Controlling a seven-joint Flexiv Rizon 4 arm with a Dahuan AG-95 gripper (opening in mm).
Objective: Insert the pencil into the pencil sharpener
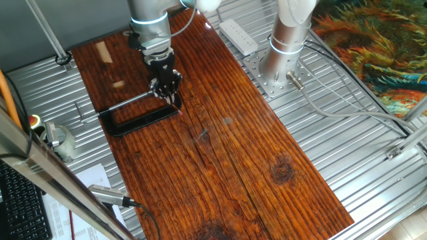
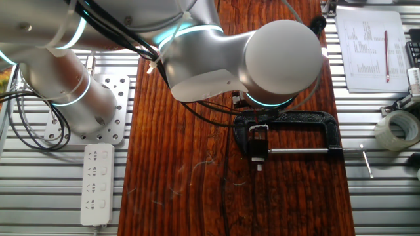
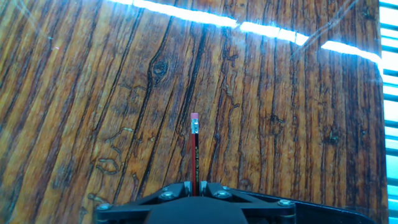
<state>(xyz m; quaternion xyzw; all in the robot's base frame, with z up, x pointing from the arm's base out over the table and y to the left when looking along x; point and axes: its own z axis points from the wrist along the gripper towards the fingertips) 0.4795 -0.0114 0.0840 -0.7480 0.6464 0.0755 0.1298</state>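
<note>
My gripper point(image 3: 196, 185) is shut on the pencil point(image 3: 195, 149), a thin red-and-black stick whose pink eraser end points away over bare wood in the hand view. In one fixed view the gripper point(image 1: 170, 93) hangs low over the black C-clamp point(image 1: 137, 119), near the inner end of its silver rod, and the pencil point(image 1: 177, 105) pokes out below the fingers. The other fixed view shows the gripper point(image 2: 258, 152) above the clamp point(image 2: 308, 120). I cannot make out the pencil sharpener in any view. It may be hidden behind the gripper.
Two pale patches show on the board's far left. A white power strip point(image 1: 238, 35) and a second arm's base point(image 1: 280, 47) stand on the metal bench. A tape roll point(image 2: 397, 128) and papers point(image 2: 371, 46) lie beside the board.
</note>
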